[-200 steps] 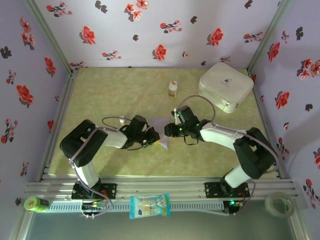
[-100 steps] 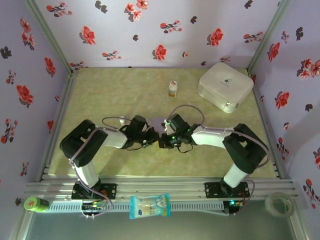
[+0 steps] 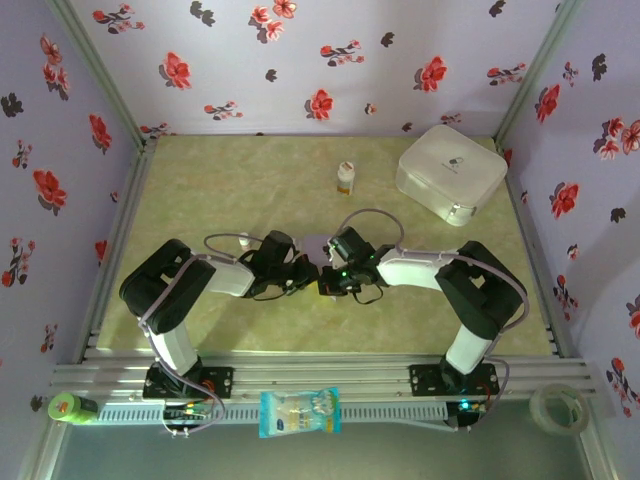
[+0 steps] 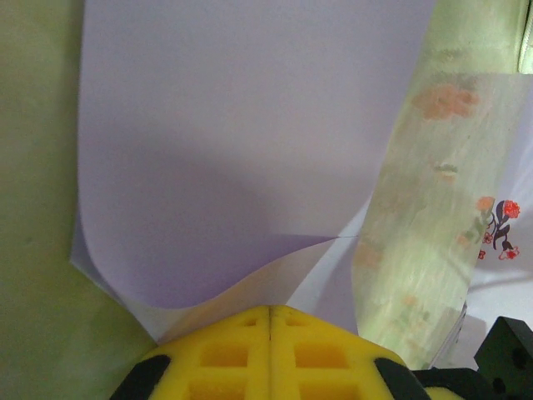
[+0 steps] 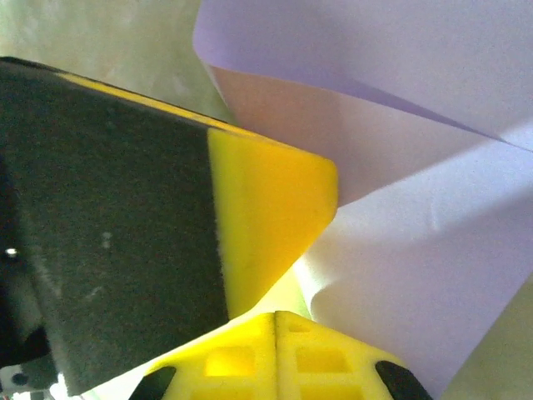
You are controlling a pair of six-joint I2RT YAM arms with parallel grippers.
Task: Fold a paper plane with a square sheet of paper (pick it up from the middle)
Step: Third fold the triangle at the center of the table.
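The square sheet of paper (image 3: pixel 318 245) is pale lavender and lies partly folded at mid-table between my two grippers. In the left wrist view the sheet (image 4: pixel 250 142) curls up from a crease, and my left gripper (image 4: pixel 271 308) has its yellow pads pressed together on the near edge. That gripper (image 3: pixel 303 272) meets my right gripper (image 3: pixel 326 278) almost tip to tip. In the right wrist view my right gripper (image 5: pixel 276 314) is shut. One of the left gripper's fingers (image 5: pixel 266 217) crosses just in front of it. The sheet (image 5: pixel 416 250) spreads to its right; whether it is pinched there is unclear.
A white rounded case (image 3: pixel 450 172) stands at the back right and a small white bottle (image 3: pixel 345 178) at the back centre. On the front rail lie a blue-white snack packet (image 3: pixel 300 412), a green item (image 3: pixel 70 407) and a tape roll (image 3: pixel 558 407).
My right gripper has moved left to meet the left gripper over the paper, and its jaws have closed. The left arm has stayed put.
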